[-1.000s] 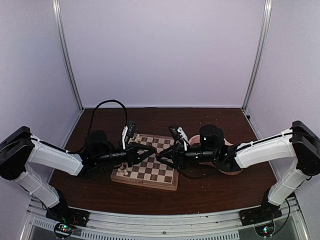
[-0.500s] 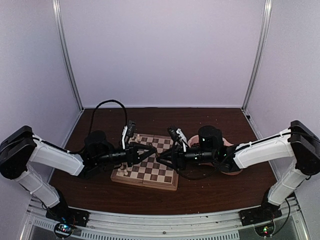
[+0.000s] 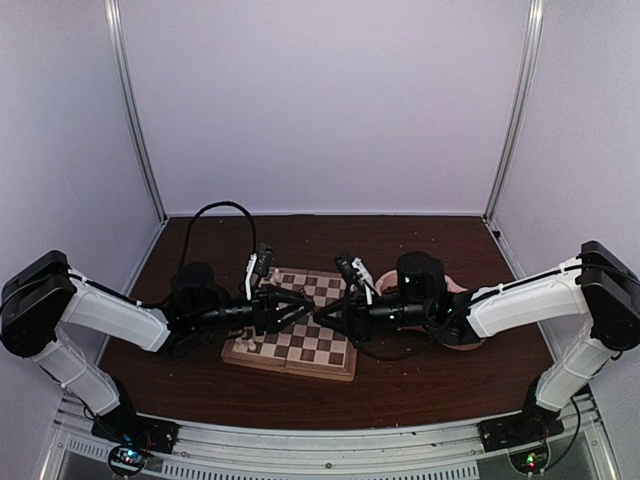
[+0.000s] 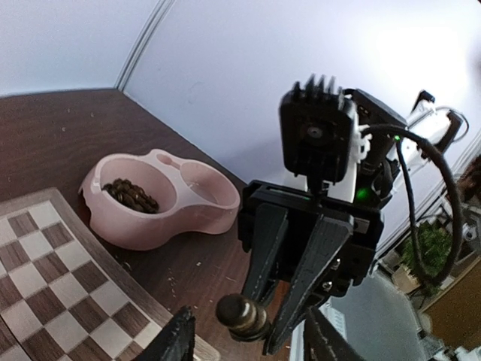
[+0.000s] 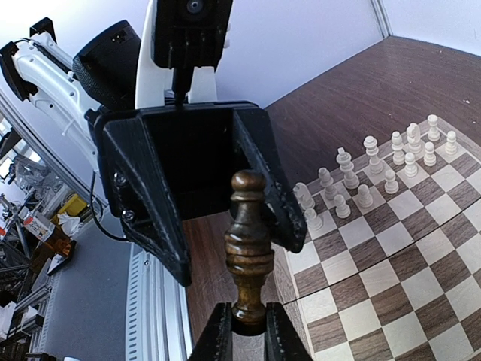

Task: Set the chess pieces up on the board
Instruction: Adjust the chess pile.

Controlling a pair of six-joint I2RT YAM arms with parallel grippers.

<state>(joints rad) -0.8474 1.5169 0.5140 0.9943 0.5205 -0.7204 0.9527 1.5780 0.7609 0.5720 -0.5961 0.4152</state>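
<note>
So the right gripper (image 5: 248, 335) is clenching down on a dark brown piece (image 5: 248, 248), pinching it by the base and holding it up in the air over the board (image 5: 391, 286), head pointing at the other arm. The left gripper (image 4: 252, 342) is hanging right across from it with its jaws spread apart, one on each side of that round head, and I'm not seeing either one touching it. A bunch of cream pieces (image 5: 368, 177) are standing on squares toward the left arm's side of the board. The pink double bowl (image 4: 161, 214) is sitting on the table (image 4: 60, 143) just beside the board, with more dark pieces (image 4: 131, 197) lying heaped in one well.
</note>
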